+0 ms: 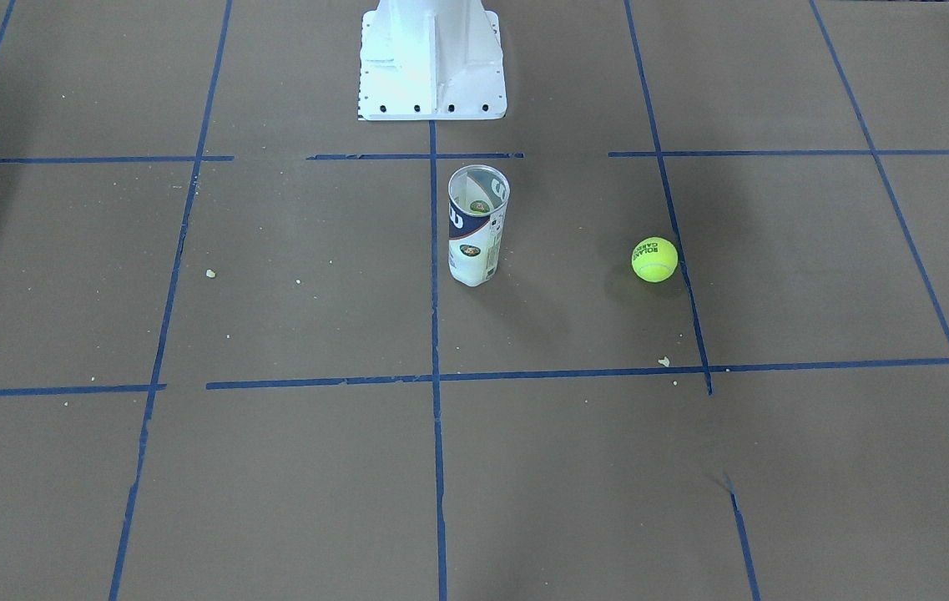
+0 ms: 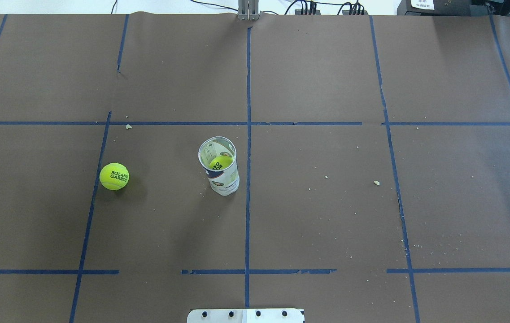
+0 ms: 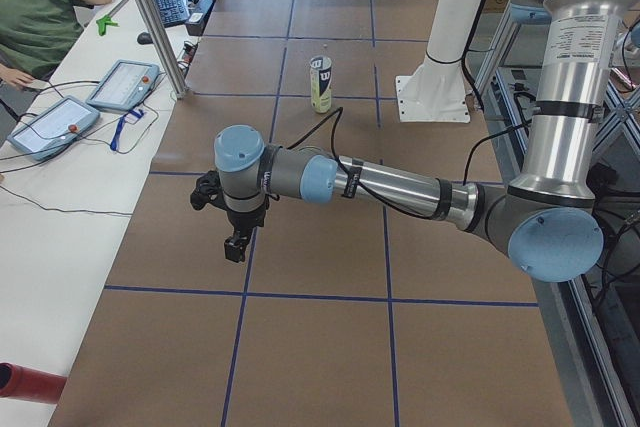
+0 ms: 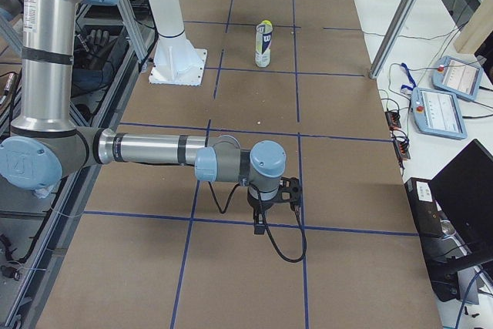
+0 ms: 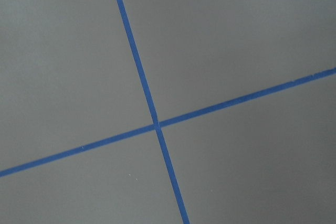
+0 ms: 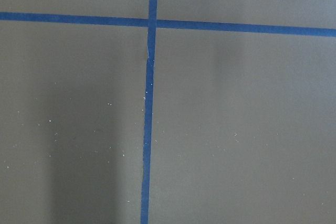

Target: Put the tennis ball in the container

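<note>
A clear tennis-ball tube, the container (image 2: pixel 221 172), stands upright near the table's middle, and one yellow-green ball (image 2: pixel 220 163) lies inside it. In the front-facing view the container (image 1: pixel 478 229) shows its white and navy label. A second tennis ball (image 2: pixel 114 176) with dark lettering rests on the paper on my left side, apart from the tube; it also shows as the tennis ball (image 1: pixel 654 260). My left gripper (image 3: pixel 235 250) hangs above the table's left end, far from both. My right gripper (image 4: pixel 259 226) hangs above the right end. I cannot tell whether either is open or shut.
The white pedestal base (image 1: pixel 432 67) stands at the robot's edge behind the tube. Blue tape lines (image 2: pixel 248 202) divide the brown paper. A side bench with teach pendants (image 3: pixel 122 84), a metal post (image 3: pixel 150 22) and a seated operator (image 3: pixel 40 7) runs along the far edge.
</note>
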